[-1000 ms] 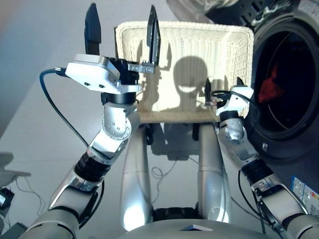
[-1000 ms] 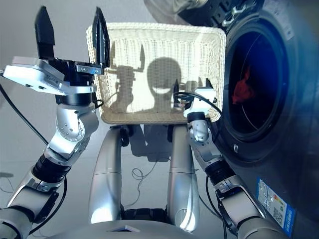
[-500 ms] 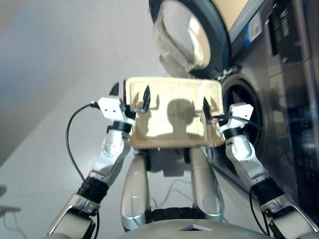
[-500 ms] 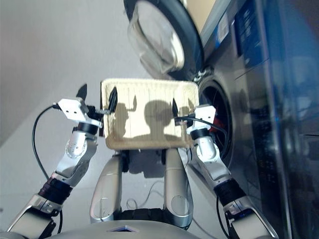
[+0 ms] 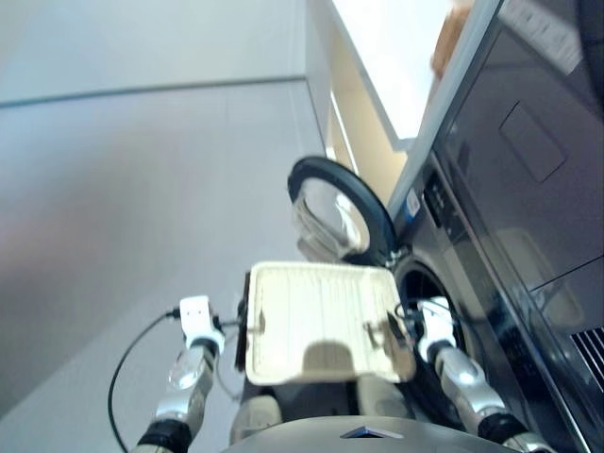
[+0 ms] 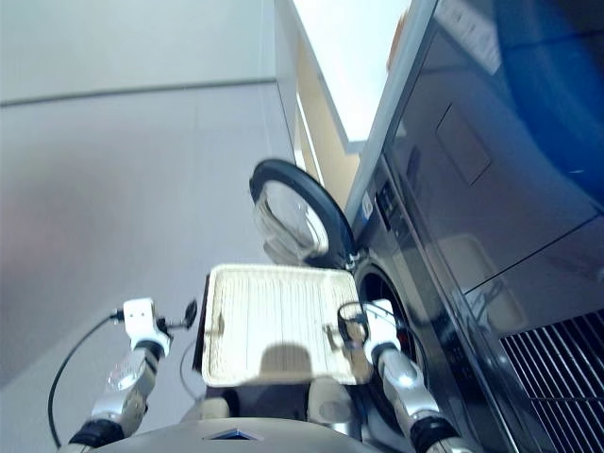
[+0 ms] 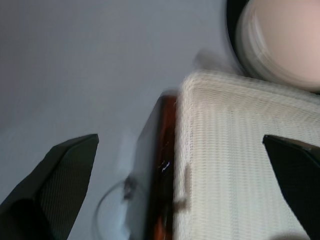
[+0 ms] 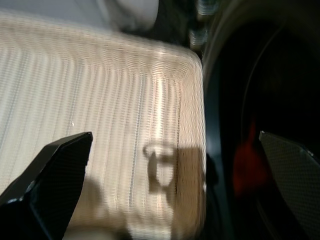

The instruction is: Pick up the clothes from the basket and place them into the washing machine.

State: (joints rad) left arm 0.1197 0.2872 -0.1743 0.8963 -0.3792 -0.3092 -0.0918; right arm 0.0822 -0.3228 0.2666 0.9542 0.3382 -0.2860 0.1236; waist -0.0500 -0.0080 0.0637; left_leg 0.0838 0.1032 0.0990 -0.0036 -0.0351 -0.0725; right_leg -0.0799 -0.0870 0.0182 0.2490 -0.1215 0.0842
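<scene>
Both hands spread and holding nothing: left hand point(image 7: 180, 195) beside the basket point(image 5: 321, 321), right hand point(image 8: 175, 200) between basket and washing machine point(image 5: 429, 283), a coral-red garment point(image 8: 246, 165) inside the drum.

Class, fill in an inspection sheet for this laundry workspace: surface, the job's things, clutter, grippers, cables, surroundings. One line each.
Surface: pale grey floor, bare where it shows.
Job's things: basket holds no clothes; washing machine has its door swung open; a coral-red garment lies inside the drum; the other clothes are not visible.
Clutter: nothing seen.
Grippers: left gripper open at the basket's left edge, holding nothing; right gripper open between basket and porthole, holding nothing.
Cables: black cable loops from the left wrist.
Surroundings: dark appliance stacked above the machine.
</scene>
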